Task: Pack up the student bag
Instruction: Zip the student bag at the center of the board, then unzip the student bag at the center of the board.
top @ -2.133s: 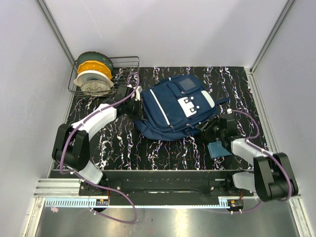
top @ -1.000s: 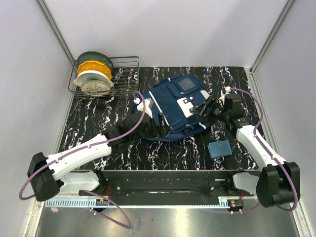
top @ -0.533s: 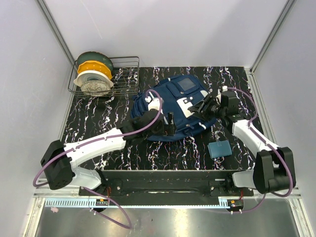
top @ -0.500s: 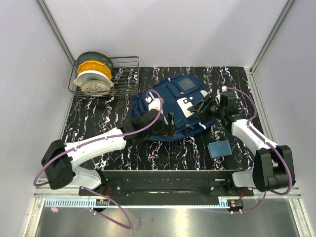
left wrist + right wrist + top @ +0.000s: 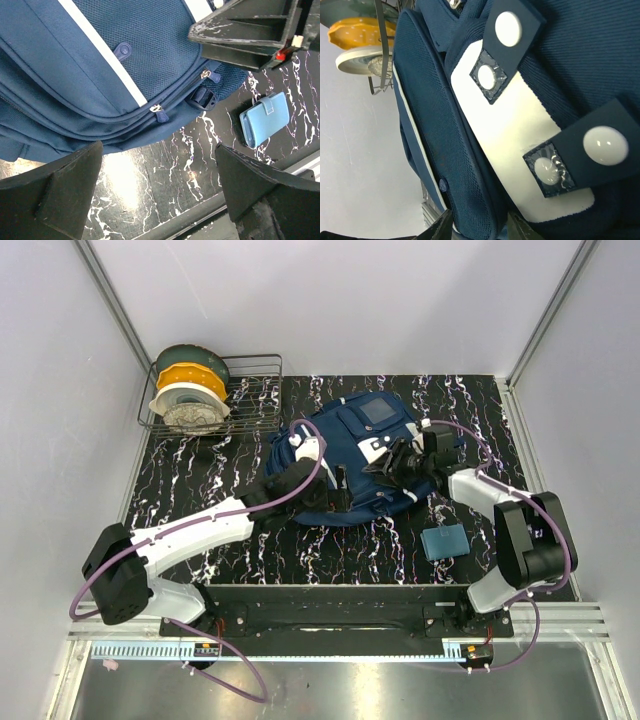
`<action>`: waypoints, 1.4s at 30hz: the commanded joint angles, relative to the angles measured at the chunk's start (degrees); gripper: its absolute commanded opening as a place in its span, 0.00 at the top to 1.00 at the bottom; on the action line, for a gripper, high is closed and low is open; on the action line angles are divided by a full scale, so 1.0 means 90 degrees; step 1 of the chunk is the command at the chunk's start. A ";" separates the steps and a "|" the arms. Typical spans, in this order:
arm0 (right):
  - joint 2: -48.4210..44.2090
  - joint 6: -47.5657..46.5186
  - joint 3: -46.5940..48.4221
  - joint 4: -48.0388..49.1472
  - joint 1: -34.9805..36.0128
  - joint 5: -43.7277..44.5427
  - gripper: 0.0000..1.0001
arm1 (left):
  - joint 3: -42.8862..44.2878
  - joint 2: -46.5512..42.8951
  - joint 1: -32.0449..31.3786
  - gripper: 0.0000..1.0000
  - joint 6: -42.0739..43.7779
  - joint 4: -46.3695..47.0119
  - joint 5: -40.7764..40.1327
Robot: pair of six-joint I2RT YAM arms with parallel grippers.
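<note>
Black marbled worktop (image 5: 480,400), pale walls all round. The student bag (image 5: 345,435) lies flat toward the far edge, middle-ish, zips looking shut. Left tool (image 5: 157,150) hangs wide open over the bag's near-left side. Right tool (image 5: 392,462) straddles the front-pocket edge, can't tell if it's actually pinching. I'd say we're at the opening step. Next up probably means catching a zipper pull (image 5: 160,114), then the blue pouch (image 5: 445,541) goes in.

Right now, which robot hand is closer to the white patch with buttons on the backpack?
Right. The right gripper is right at the white patch on the student bag; the left gripper is farther, over the bag's near edge by the zippers.
</note>
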 commanded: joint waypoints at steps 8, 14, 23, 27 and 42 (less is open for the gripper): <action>0.0276 0.0247 0.0184 0.0722 0.0268 -0.0022 0.98 | 0.0081 0.0100 -0.0006 0.04 -0.0106 0.0277 0.0444; 0.0110 0.0560 0.0164 0.0879 0.0629 0.0349 1.00 | -0.0212 0.0334 -0.0006 0.07 -0.0623 0.0463 0.0406; -0.0134 0.0697 0.0066 0.0811 0.0854 0.0701 1.00 | -0.0183 0.0862 -0.0103 0.28 -0.0985 0.0258 -0.0375; -0.0290 0.0668 0.0007 0.0753 0.0874 0.0760 1.00 | -0.0056 0.0989 -0.0094 0.38 -0.0956 0.0199 -0.0766; -0.0525 0.0590 -0.0129 0.0664 0.0971 0.0818 1.00 | 0.0462 0.1233 -0.0133 0.56 -0.0771 -0.0075 -0.1440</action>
